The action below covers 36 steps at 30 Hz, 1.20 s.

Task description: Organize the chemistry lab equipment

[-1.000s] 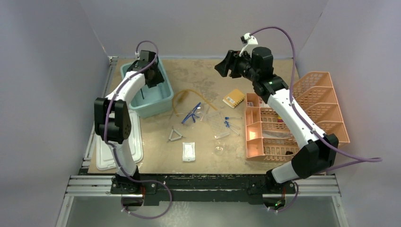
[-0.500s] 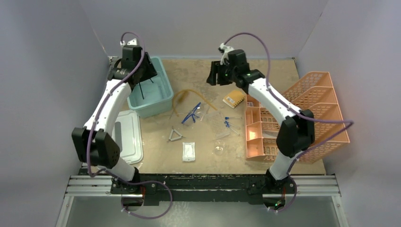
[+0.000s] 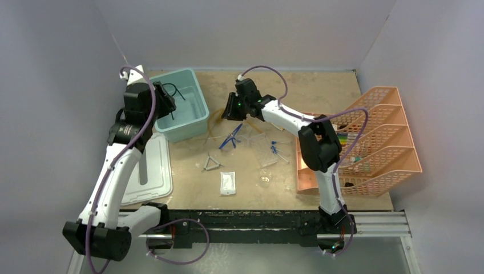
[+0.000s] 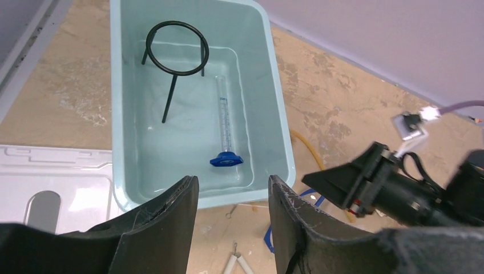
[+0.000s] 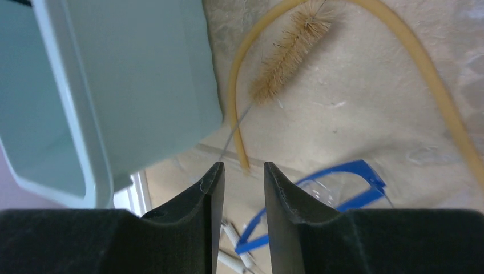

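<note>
The black wire ring tripod (image 4: 174,54) lies in the teal tub (image 4: 117,142) beside a clear cylinder with a blue base (image 4: 224,123). My left gripper (image 4: 231,188) is open and empty, above the tub's near rim; in the top view it (image 3: 165,98) is at the tub's left side. My right gripper (image 5: 242,177) is open and empty, low over the end of the amber tubing (image 5: 240,114), next to a bristle brush (image 5: 288,48) and the blue-framed goggles (image 5: 342,177). The wire triangle (image 3: 213,164), white packet (image 3: 228,182), clear rack (image 3: 263,149), blue-capped tubes (image 3: 279,149) and small beaker (image 3: 263,180) lie on the table.
The orange tiered mesh tray (image 3: 376,131) stands at the right edge. The white lid (image 3: 149,168) lies left of the table, in front of the teal tub (image 3: 194,123). The right arm stretches across the table's back half.
My left gripper has let the tripod go into the tub and drawn back to the left. My right arm has swung left and down to the amber tubing.
</note>
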Each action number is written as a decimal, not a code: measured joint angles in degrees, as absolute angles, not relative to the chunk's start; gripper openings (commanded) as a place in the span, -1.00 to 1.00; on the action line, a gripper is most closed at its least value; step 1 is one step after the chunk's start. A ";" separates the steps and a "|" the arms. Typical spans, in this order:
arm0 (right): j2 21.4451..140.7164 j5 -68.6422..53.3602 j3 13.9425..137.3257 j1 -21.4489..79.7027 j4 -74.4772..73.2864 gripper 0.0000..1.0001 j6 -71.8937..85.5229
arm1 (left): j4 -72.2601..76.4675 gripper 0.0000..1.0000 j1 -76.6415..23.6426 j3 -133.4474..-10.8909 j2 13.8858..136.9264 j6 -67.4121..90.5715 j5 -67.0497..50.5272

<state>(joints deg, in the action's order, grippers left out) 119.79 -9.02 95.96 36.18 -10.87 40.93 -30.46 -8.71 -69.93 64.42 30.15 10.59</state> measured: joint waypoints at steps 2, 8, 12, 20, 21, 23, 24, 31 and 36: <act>122.48 -8.08 98.15 36.80 -10.96 -0.30 43.72 | -29.82 -0.05 -8.71 -67.46 60.75 30.17 10.76; 128.01 -3.77 103.09 38.00 -12.88 -0.28 50.26 | -28.18 -0.05 -8.71 -65.19 57.84 30.15 10.83; 129.32 -1.89 104.33 38.59 -14.61 -0.26 54.02 | -28.29 -0.05 -8.73 -64.75 58.00 29.93 10.92; 133.21 2.66 109.89 41.19 -16.27 -0.23 55.92 | -28.36 -0.04 -9.39 -64.75 58.24 29.32 13.34; 134.13 3.53 110.98 41.89 -16.45 -0.23 55.94 | -28.40 -0.04 -9.50 -64.75 58.35 29.32 13.87; 135.55 4.80 112.12 43.03 -16.73 -0.23 56.03 | -28.51 -0.04 -9.69 -64.75 58.46 29.28 14.90; 136.00 5.45 112.31 43.44 -16.97 -0.23 56.21 | -28.60 -0.04 -9.89 -64.75 58.48 29.21 15.49; 137.43 7.88 112.97 44.91 -18.65 -0.29 57.56 | -28.95 -0.05 -11.31 -64.75 58.48 28.84 17.74; 138.65 8.25 114.30 44.34 -18.96 -0.39 58.33 | -28.95 -0.04 -11.46 -64.75 58.48 28.84 18.39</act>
<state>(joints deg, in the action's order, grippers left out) 138.65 8.25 114.30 44.34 -18.96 58.33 -28.95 -11.46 -64.75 58.48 28.84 18.39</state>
